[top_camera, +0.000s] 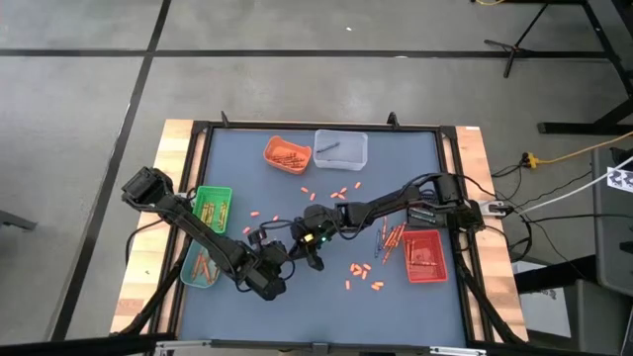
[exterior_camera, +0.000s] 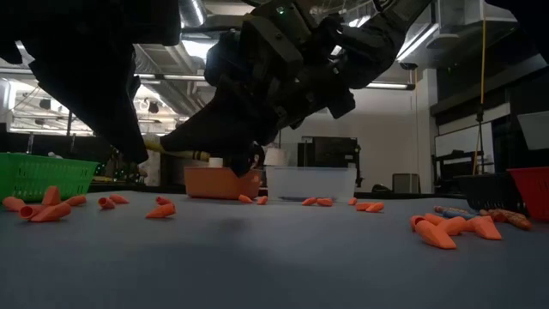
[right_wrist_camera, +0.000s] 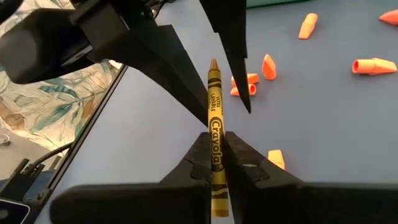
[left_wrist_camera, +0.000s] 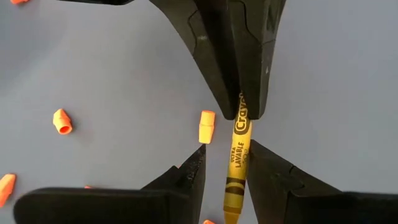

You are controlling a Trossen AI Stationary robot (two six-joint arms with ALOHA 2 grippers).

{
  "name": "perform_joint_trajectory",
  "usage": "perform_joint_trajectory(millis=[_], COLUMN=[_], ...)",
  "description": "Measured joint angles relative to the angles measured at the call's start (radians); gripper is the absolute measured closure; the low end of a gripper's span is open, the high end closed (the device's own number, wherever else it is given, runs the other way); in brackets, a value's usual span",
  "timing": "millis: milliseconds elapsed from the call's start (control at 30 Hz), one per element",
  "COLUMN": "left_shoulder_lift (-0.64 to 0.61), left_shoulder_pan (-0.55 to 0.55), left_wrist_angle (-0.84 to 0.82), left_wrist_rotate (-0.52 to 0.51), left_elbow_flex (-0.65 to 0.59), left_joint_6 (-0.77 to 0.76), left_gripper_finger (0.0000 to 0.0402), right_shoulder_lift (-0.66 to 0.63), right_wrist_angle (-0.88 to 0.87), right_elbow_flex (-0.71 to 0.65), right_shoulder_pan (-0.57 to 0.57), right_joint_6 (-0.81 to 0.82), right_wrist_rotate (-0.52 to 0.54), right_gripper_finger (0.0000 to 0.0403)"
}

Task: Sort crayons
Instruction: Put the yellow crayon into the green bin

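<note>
Right gripper (right_wrist_camera: pixel 214 152) jaws pinch a yellow crayon (right_wrist_camera: pixel 215 121), tip pointing between the left gripper's (left_wrist_camera: pixel 225 165) spread jaws.

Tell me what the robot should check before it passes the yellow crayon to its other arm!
1. Right gripper shut on the yellow crayon: ok.
2. Left gripper open around the crayon's free end: ok.
3. Crayon sits midway between the left gripper's fingers: not ok, it lies nearer one finger.
4. Crayon lifted off the table: ok.
5. Green tray has room: ok.
</note>
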Motion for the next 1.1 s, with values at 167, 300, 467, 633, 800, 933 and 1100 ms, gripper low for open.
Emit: perform_joint_trajectory(millis=[167, 300, 467, 633, 800, 933, 1100], left_shoulder_lift=[0.0, 0.0, 0.0, 0.0, 0.0, 0.0, -0.006], left_shoulder_pan=[0.0, 0.0, -0.001, -0.001, 0.004, 0.007, 0.021], left_wrist_angle=[0.0, 0.001, 0.001, 0.001, 0.002, -0.003, -0.006], left_wrist_rotate=[-0.001, -0.001, 0.001, 0.006, 0.036, 0.047, 0.098], left_elbow_flex=[0.0, 0.0, 0.0, 0.0, 0.0, 0.0, 0.0], left_joint_6=[0.0, -0.001, -0.001, -0.002, -0.005, -0.005, -0.039], left_gripper_finger=[0.0323, 0.0354, 0.0393, 0.0389, 0.039, 0.0391, 0.0392], right_shoulder_lift=[0.0, 0.0, 0.0, 0.0, 0.0, 0.0, -0.016], right_wrist_angle=[-0.002, -0.002, -0.003, -0.004, -0.016, -0.032, -0.104], right_elbow_flex=[0.0, 0.0, 0.0, 0.0, 0.001, 0.001, 0.0], right_shoulder_pan=[0.0, 0.0, 0.0, 0.0, 0.001, 0.001, -0.024], right_joint_6=[0.0, 0.005, 0.042, 0.046, 0.047, 0.063, 0.058], right_wrist_rotate=[0.0, 0.001, 0.0, 0.0, 0.001, -0.001, -0.04], right_gripper_finger=[0.0381, 0.038, 0.038, 0.0379, 0.036, 0.0318, 0.0287])
